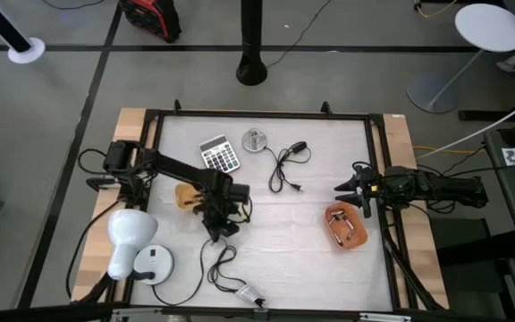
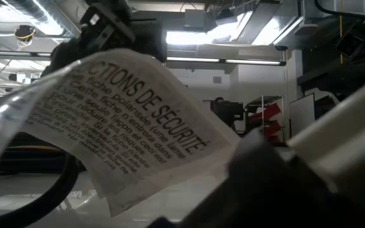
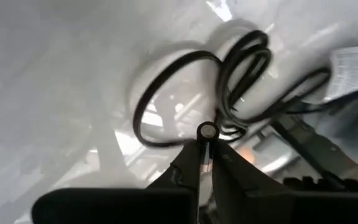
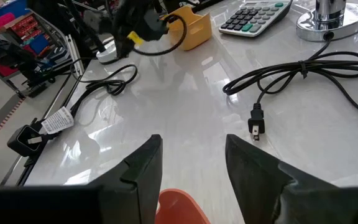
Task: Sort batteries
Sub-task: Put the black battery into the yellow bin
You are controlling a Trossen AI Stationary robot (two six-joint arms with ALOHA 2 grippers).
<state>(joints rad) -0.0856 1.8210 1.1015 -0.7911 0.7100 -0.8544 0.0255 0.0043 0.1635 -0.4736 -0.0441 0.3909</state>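
A small battery [image 3: 206, 132] is pinched end-on in the left gripper [image 3: 205, 163], raised over the glossy white table [image 1: 320, 268] above a coiled black cable [image 3: 185, 87]. The right gripper [image 4: 191, 163] waits spread, empty, above an orange tray [image 1: 345, 227] near the table's right edge. Beyond lies grey floor [image 1: 61, 80].

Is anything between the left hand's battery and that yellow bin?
Nothing visible. The left hand, shut on the battery, hangs beside the yellow bin. The coiled cable lies on its other side, away from the bin. The right hand waits open at the right edge.
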